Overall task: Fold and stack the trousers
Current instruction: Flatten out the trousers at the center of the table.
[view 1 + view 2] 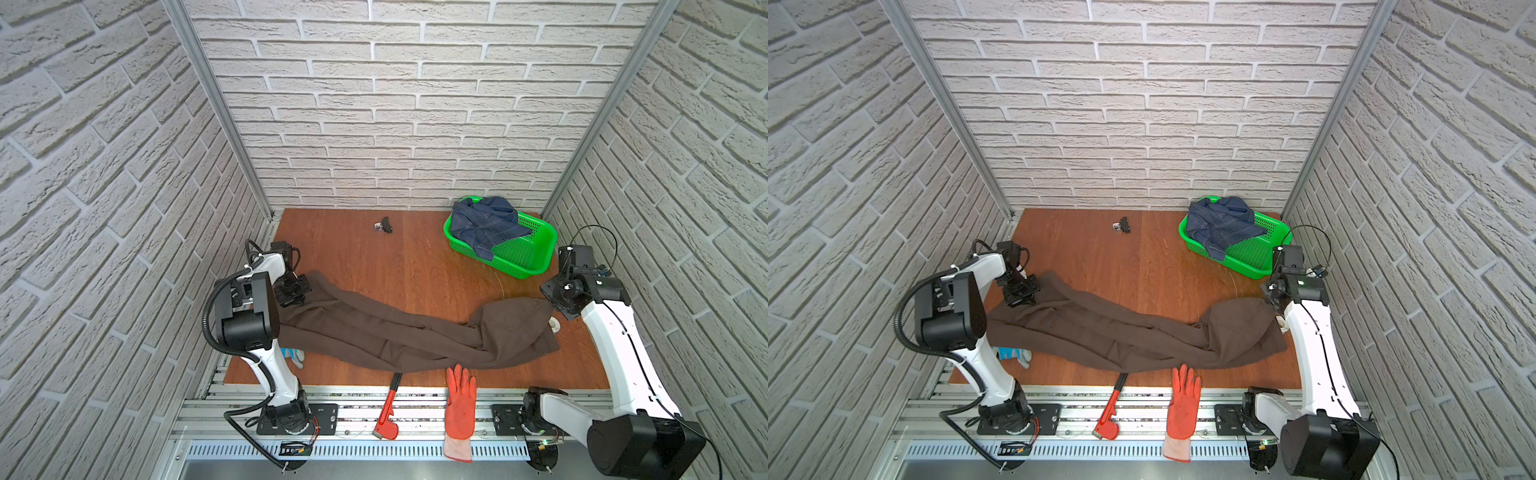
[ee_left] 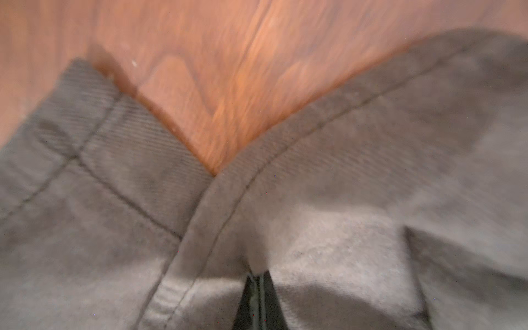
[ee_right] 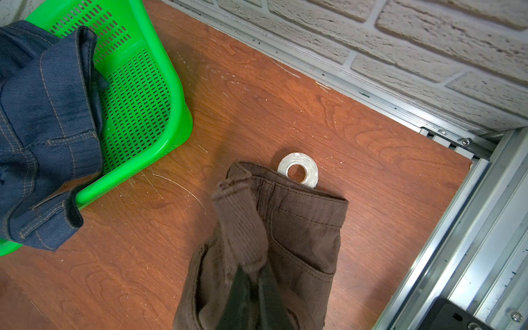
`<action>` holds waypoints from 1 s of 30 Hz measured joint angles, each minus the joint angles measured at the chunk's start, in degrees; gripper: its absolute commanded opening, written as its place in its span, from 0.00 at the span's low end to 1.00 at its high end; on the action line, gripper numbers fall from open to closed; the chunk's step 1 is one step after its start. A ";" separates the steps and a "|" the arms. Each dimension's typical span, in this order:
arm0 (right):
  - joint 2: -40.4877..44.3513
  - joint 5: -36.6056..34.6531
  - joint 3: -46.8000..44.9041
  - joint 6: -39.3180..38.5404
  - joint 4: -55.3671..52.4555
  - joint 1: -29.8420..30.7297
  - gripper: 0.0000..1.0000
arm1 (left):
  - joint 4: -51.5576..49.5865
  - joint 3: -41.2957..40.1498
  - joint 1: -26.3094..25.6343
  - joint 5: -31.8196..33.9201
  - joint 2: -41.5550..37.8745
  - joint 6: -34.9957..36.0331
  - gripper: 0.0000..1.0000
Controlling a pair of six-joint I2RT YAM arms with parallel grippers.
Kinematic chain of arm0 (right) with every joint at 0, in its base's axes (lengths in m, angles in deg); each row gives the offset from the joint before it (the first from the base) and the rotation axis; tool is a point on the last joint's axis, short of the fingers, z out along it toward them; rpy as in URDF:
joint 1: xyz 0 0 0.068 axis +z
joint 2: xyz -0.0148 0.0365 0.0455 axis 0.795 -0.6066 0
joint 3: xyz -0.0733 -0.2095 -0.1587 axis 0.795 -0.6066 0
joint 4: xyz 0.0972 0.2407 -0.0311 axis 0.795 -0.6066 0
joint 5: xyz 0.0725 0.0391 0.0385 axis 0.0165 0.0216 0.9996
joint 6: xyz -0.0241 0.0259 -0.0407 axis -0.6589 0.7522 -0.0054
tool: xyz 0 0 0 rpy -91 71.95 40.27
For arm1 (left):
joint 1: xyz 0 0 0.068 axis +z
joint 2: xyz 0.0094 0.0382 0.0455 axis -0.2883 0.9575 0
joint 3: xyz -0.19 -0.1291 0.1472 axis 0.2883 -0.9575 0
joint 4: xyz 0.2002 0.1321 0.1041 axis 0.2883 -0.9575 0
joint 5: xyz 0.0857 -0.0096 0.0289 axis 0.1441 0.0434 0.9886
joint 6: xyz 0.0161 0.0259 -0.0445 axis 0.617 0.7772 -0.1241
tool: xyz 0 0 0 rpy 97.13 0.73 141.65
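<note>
The dark brown trousers (image 1: 395, 332) (image 1: 1121, 332) lie across the wooden table (image 1: 374, 257), leg ends at the left and waist at the right. My left gripper (image 1: 300, 300) (image 1: 1029, 298) sits at the leg ends. In the left wrist view its fingertips (image 2: 258, 275) are pressed together with a pinch of hemmed fabric (image 2: 343, 185) rising between them. My right gripper (image 1: 551, 308) (image 1: 1272, 306) is at the waist end. The right wrist view shows it (image 3: 254, 271) shut on a raised fold of the waistband (image 3: 240, 217).
A green basket (image 1: 536, 257) holding a blue denim garment (image 1: 482, 224) stands at the back right. A tape roll (image 3: 298, 170) lies by the waistband. A red wrench (image 1: 388, 411) and orange glove (image 1: 460, 407) hang over the front edge. A small black object (image 1: 384, 225) sits at the back.
</note>
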 measured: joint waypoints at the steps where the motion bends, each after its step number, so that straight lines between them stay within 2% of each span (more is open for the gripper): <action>1: 0.07 0.00 0.00 -0.02 -0.02 0.00 0.06 | -0.13 0.13 0.00 0.20 -0.96 0.02 0.00; 7: 0.28 0.00 0.02 -0.48 -0.11 0.00 0.05 | -2.78 3.39 1.81 1.05 -11.67 0.79 0.00; 12: 0.28 0.00 0.15 -0.55 -0.48 0.00 0.05 | -4.94 5.38 6.21 1.70 -16.74 2.51 0.00; 19: 0.28 0.00 0.57 -0.72 -0.50 -0.15 0.06 | -7.96 5.33 11.06 1.66 -16.81 4.46 0.00; 30: -2.14 -0.11 0.59 -0.74 0.00 -0.57 0.06 | -9.94 9.07 11.85 0.72 -13.88 5.46 0.00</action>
